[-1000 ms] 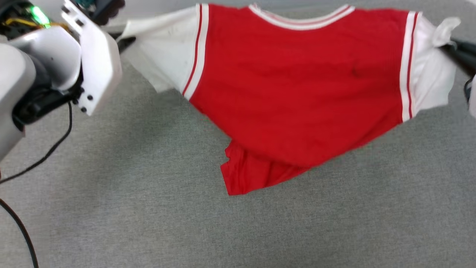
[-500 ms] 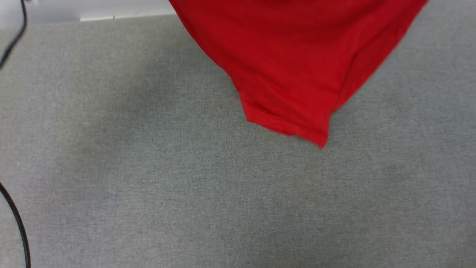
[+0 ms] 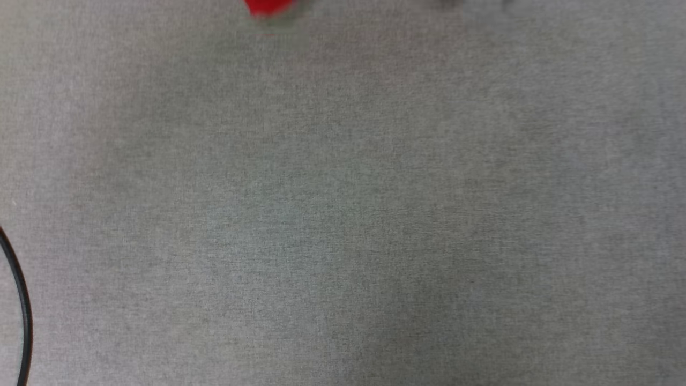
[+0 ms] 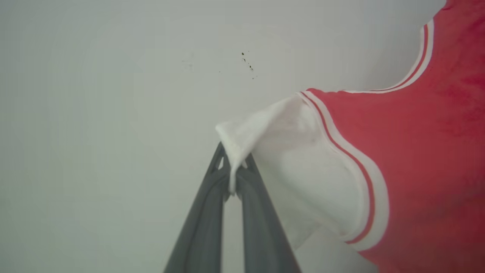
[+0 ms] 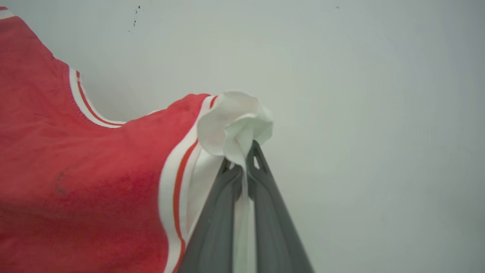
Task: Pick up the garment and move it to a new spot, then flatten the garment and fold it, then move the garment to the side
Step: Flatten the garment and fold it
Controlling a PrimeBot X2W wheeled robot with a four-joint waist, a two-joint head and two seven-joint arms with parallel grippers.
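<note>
While pinching the red T-shirt (image 4: pixel 416 170) by both sleeves, holds it aloft and spread sideways, with its long axis running straight from the left gripper (image 4: pixel 234 168) across to the right gripper (image 5: pixel 242 161). Lies to the right of the fingers (image 4: pixel 204 227) in the left wrist view and to the left of them in the right wrist view, so strung between the two claws, collar edge sagging in the middle, equally near to either arm.

Left gripper: clamped tight, both prongs pressed together on a fold of one white sleeve (image 4: pixel 303 178), a tuft of cloth poking past the tips. Right gripper: likewise closed hard, gripping the bunched cuff of the other white sleeve (image 5: pixel 235 121), with a strip of cloth trailing down between the prongs. Behind both, a pale plain backdrop (image 4: pixel 113 94) with a few dark specks.

From the head camera, shows as a blurred red tip (image 3: pixel 266 6) at the top edge, over grey carpet (image 3: pixel 343 214) and well apart from a black cable (image 3: pixel 21 300) at the lower left; cannot tell whether touching the carpet or hanging just above.

Probably mid-carry toward the new spot. Calls for lowering both ends level and taut, letting the hanging hem land first so the body lays out flat; risks a crumpled landing if slackened or dropped unevenly
</note>
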